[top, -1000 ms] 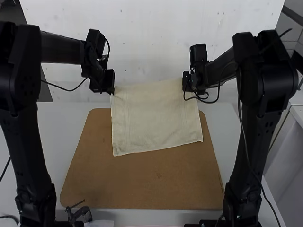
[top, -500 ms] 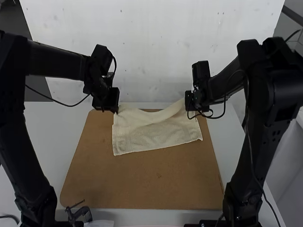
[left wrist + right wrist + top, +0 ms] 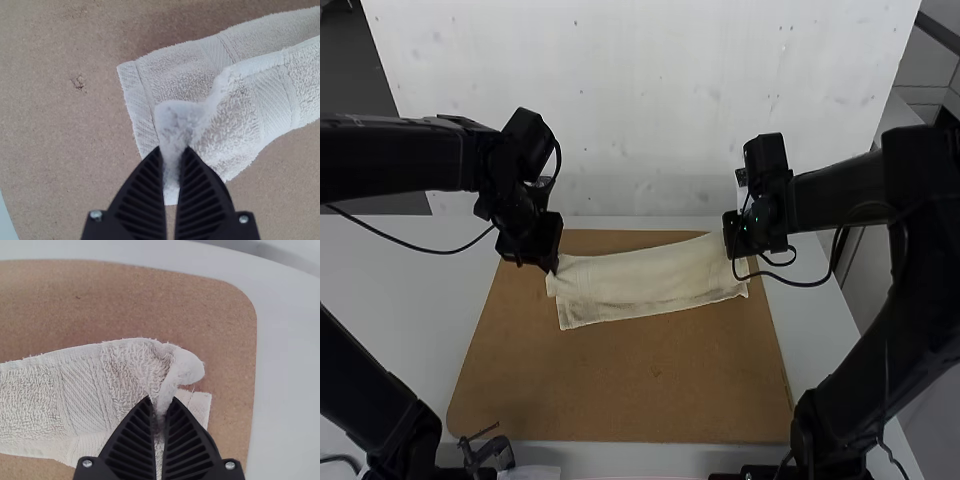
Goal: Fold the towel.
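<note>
In the high view the cream towel [image 3: 650,277] lies on the brown board, its far part doubled over the near part, whose front edge shows as a strip. My left gripper [image 3: 550,266] is at the towel's left end, and my right gripper [image 3: 732,250] at its right end. The left wrist view has my left gripper [image 3: 172,152] shut on a bunched corner of the towel [image 3: 240,105]. Seen from the right wrist, my right gripper [image 3: 161,402] is shut on another pinched corner of the towel [image 3: 85,385].
The brown board [image 3: 640,390] extends in front of the towel, with the white table [image 3: 410,290] around it. A pale wall [image 3: 650,110] rises behind. A small dark clamp-like part [image 3: 490,452] sits by the board's near left edge.
Both grippers have come nearer and lower over the board, carrying the towel's far edge with them. The towel went from spread to doubled over, while its near edge stayed almost in place.
</note>
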You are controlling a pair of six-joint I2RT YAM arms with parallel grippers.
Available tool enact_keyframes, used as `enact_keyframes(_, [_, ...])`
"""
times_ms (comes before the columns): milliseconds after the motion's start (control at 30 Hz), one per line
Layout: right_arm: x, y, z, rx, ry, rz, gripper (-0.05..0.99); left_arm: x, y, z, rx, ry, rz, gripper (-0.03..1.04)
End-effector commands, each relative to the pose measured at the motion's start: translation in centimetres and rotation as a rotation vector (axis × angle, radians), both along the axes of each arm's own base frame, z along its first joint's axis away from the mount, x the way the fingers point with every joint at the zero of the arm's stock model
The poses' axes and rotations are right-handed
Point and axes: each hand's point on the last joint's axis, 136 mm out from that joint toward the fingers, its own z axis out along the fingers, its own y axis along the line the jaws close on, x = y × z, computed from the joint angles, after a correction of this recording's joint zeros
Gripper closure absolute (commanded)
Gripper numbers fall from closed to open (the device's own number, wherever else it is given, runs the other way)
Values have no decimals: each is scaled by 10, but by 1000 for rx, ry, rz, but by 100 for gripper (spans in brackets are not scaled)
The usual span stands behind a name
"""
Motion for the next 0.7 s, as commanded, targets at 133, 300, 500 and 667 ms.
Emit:
enact_keyframes(133, [-3, -6, 5, -23, -25, 7, 92, -10, 6, -8, 51, 0, 20, 99])
enact_keyframes(300, [7, -7, -4, -35, -19, -5, 92, 0, 8, -35, 106, 46, 30, 99])
enact_keyframes(500, [24, -7, -8, -41, -26, -21, 92, 16, 10, -59, 163, 102, 50, 99])
enact_keyframes(667, [36, -8, -15, -39, -24, -33, 92, 35, 9, -63, 172, 96, 56, 99])
